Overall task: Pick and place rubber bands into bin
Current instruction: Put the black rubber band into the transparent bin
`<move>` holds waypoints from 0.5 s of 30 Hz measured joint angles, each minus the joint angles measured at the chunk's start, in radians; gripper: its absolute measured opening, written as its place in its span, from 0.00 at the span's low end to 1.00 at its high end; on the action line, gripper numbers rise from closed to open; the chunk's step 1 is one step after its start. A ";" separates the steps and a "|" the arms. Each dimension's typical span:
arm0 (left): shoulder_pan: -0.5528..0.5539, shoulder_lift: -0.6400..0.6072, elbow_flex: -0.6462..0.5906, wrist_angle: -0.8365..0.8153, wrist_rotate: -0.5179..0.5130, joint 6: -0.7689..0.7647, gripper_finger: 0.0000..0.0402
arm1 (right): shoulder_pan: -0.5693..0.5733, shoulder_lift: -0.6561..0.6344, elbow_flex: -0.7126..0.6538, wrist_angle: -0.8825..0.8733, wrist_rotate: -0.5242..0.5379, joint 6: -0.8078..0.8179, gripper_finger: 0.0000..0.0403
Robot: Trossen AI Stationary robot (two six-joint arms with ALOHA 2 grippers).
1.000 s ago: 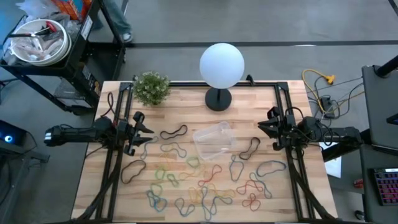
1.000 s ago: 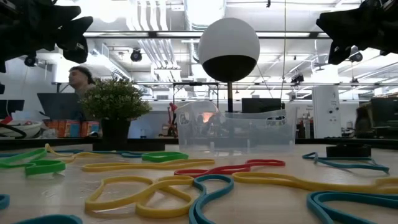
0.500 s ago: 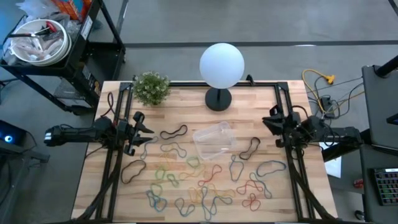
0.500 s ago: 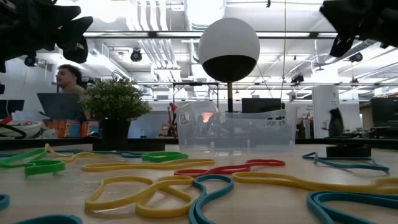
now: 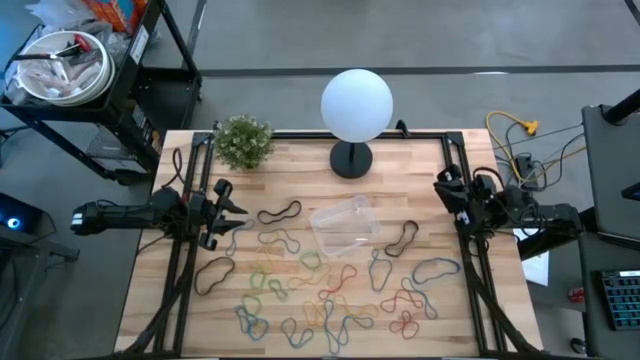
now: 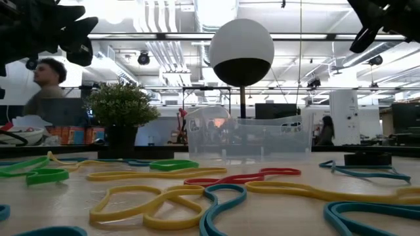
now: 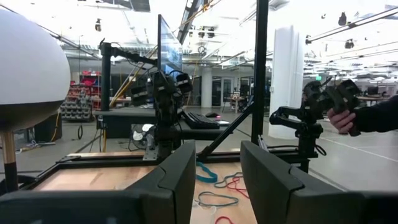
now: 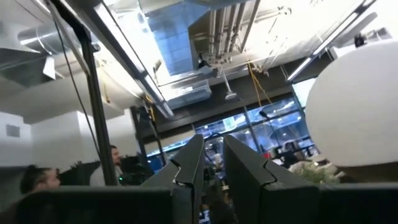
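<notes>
Many rubber bands (image 5: pixel 320 290), black, red, green, yellow, blue and orange, lie flat over the near half of the wooden table; the low view shows them up close (image 6: pixel 157 206). The transparent bin (image 5: pixel 345 228) stands upright on its base at the table's middle (image 6: pixel 249 137). My left gripper (image 5: pixel 230 207) hovers level over the table's left side, open and with nothing between its fingers (image 7: pixel 217 165). My right gripper (image 5: pixel 443 188) hovers at the right side, tipped upward. Its fingers stand a narrow gap apart (image 8: pixel 214 168) and hold nothing.
A white globe lamp (image 5: pixel 356 103) on a black foot and a small potted plant (image 5: pixel 244 140) stand along the far edge. Black frame rails (image 5: pixel 180 250) run down both table sides. A yellow cable (image 5: pixel 515 135) lies off the table. People move in the room behind (image 6: pixel 46 85).
My right gripper has tipped upward and rolled a little, rising and drawing back slightly toward the table's right edge. Its finger gap looks unchanged. The rubber bands and the bin have stayed where they were.
</notes>
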 joint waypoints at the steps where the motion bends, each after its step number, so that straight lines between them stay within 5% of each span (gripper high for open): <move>1: 0.000 0.000 0.000 0.001 0.000 0.000 0.28 | 0.000 0.000 0.000 0.000 0.000 0.009 0.14; 4: 0.000 0.000 0.000 0.013 0.001 -0.065 0.28 | 0.000 0.000 0.000 0.000 0.000 0.031 0.14; 8: 0.000 0.000 0.000 0.073 -0.014 -0.457 0.28 | 0.000 0.000 0.000 0.014 0.001 0.074 0.14; 15: 0.000 0.000 0.000 0.241 -0.140 -0.499 0.28 | 0.000 0.000 0.000 0.025 0.000 0.181 0.14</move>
